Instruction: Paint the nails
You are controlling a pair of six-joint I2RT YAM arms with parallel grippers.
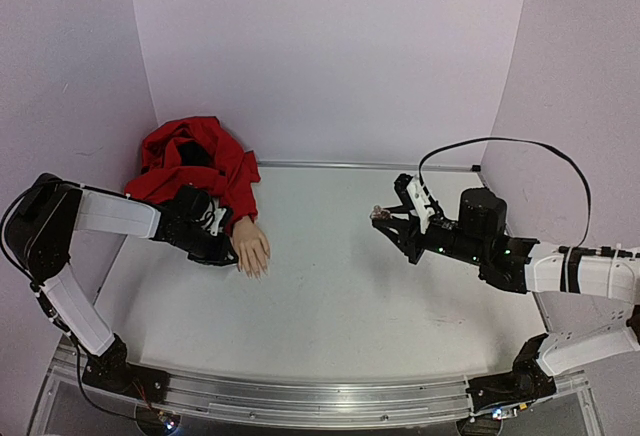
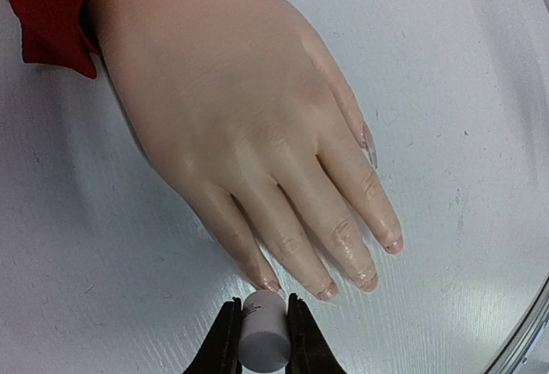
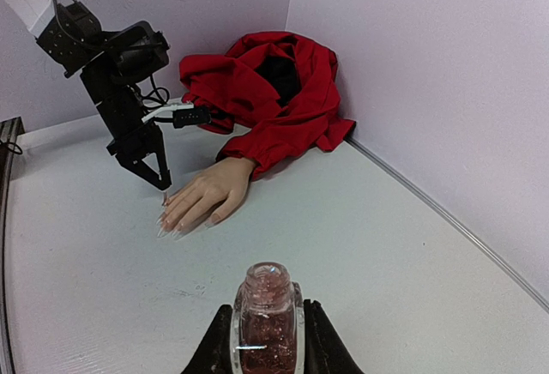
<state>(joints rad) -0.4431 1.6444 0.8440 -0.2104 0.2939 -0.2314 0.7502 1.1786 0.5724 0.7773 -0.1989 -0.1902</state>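
The flesh-coloured mannequin hand (image 1: 250,244) lies palm down at the left, its red sleeve (image 1: 195,161) bunched in the back corner. My left gripper (image 1: 232,254) hovers at its fingertips, shut on the white polish cap (image 2: 263,335). In the left wrist view the cap sits right by the little finger's nail (image 2: 271,286); the brush under it is hidden. The other nails (image 2: 369,281) look pale and glossy. My right gripper (image 1: 385,218) is shut on the open pinkish glitter polish bottle (image 3: 268,314), held upright above the table at right of centre.
Pale walls close in the white table (image 1: 350,296) at the back and both sides. A metal rail (image 1: 300,396) runs along the near edge. The right arm's black cable (image 1: 520,146) loops above it.
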